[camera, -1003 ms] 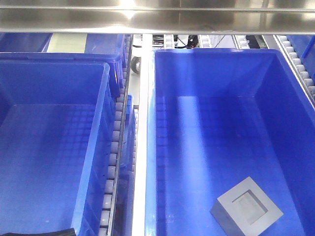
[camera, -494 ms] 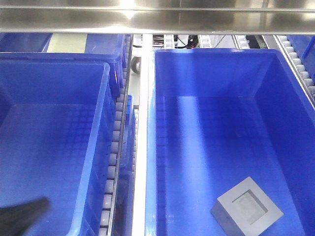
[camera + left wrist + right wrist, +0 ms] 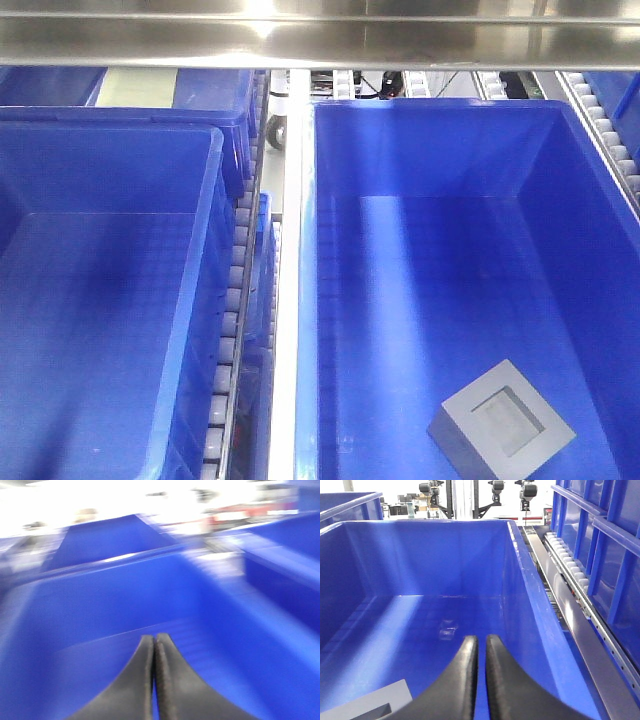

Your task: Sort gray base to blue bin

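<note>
The gray base (image 3: 503, 418) lies on the floor of the right blue bin (image 3: 440, 150), near its front right corner, recess facing up. In the right wrist view its corner (image 3: 370, 702) shows at the bottom left, just left of my right gripper (image 3: 481, 641). That gripper hangs inside the same blue bin (image 3: 445, 555), jaws drawn together to a thin slit with nothing between them. My left gripper (image 3: 154, 639) is shut and empty over a blurred blue bin floor. Neither gripper appears in the front view.
A second blue bin (image 3: 100, 300) stands on the left, with another behind it (image 3: 210, 95). A roller track (image 3: 232, 300) and a metal rail (image 3: 285, 300) separate the bins. A steel shelf edge (image 3: 300, 40) spans the top. Rollers (image 3: 567, 560) and stacked blue crates (image 3: 615, 555) flank the right side.
A dark part of the left arm that showed at the front view's bottom left corner has gone out of that view. The gray base has not moved.
</note>
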